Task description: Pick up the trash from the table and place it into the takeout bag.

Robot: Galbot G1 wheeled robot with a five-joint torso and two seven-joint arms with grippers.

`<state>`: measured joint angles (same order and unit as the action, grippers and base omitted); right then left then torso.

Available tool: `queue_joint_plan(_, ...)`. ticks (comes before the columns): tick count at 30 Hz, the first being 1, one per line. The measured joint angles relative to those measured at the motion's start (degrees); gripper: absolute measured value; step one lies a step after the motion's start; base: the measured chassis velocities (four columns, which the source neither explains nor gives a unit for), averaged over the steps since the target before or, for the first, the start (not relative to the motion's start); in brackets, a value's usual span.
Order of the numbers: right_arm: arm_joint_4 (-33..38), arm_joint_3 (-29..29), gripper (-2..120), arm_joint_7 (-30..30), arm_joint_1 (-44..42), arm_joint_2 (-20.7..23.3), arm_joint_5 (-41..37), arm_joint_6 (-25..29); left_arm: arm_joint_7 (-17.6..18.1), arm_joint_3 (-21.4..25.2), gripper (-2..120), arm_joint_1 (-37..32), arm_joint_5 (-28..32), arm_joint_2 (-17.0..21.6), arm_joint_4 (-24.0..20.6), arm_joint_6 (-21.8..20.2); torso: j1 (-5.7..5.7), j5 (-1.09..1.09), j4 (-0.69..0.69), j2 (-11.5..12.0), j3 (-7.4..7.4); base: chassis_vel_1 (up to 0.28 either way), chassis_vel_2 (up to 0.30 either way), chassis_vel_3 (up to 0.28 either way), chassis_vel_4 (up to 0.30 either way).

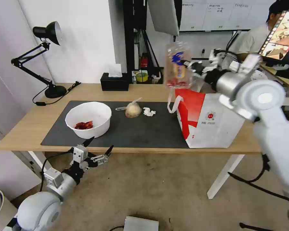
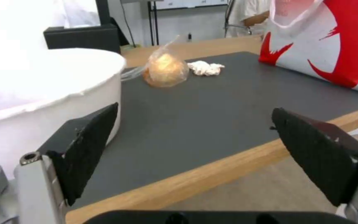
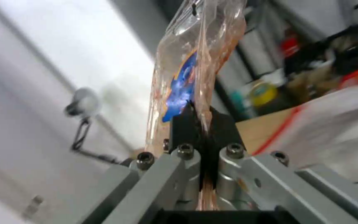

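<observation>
My right gripper [image 1: 187, 64] is shut on the clear plastic food bag [image 1: 177, 65], which has a blue label. It hangs upright beside and above the left rim of the white-and-red takeout bag [image 1: 212, 118] at the table's right end. The wrist view shows the fingers [image 3: 183, 124] pinching the food bag's edge [image 3: 191, 62]. On the dark mat [image 1: 135, 131] sit a white bowl [image 1: 88, 118] with red scraps, a knotted clear bag [image 1: 133, 109] and a crumpled tissue [image 1: 149, 112]. My left gripper [image 1: 99, 146] is open just below the table's front edge [image 1: 29, 128], in front of the bowl [image 2: 42, 93].
A black tissue box [image 1: 114, 81] stands at the back of the table, and a black desk lamp [image 1: 45, 57] at its back left corner. A monitor [image 1: 281, 35] sits beyond the bag. A grey box [image 1: 141, 223] lies on the floor.
</observation>
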<state>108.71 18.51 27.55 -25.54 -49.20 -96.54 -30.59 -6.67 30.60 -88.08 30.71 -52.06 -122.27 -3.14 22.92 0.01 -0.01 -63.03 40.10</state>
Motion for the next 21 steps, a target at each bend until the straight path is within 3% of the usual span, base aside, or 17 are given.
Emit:
queue_joint_plan(9, -4.83, 6.41, 0, -2.88, -1.05, 6.15, 0.48, -0.2, -0.34, -1.36, 100, 1.56, 0.1, -0.12, 0.78, 0.09, 0.0, 0.0, 0.0, 0.0, 0.0, 0.0, 0.0, 0.0, 0.0)
queue_joint_plan(21, -8.18, 7.03, 0, -8.18, -5.33, 7.75, 8.34, -0.34, -0.37, -0.85, 100, 1.65, 0.61, 0.99, -0.03, 0.1, 0.0, -0.01, 0.01, 0.0, 0.0, 0.0, 0.0, 0.0, 0.0)
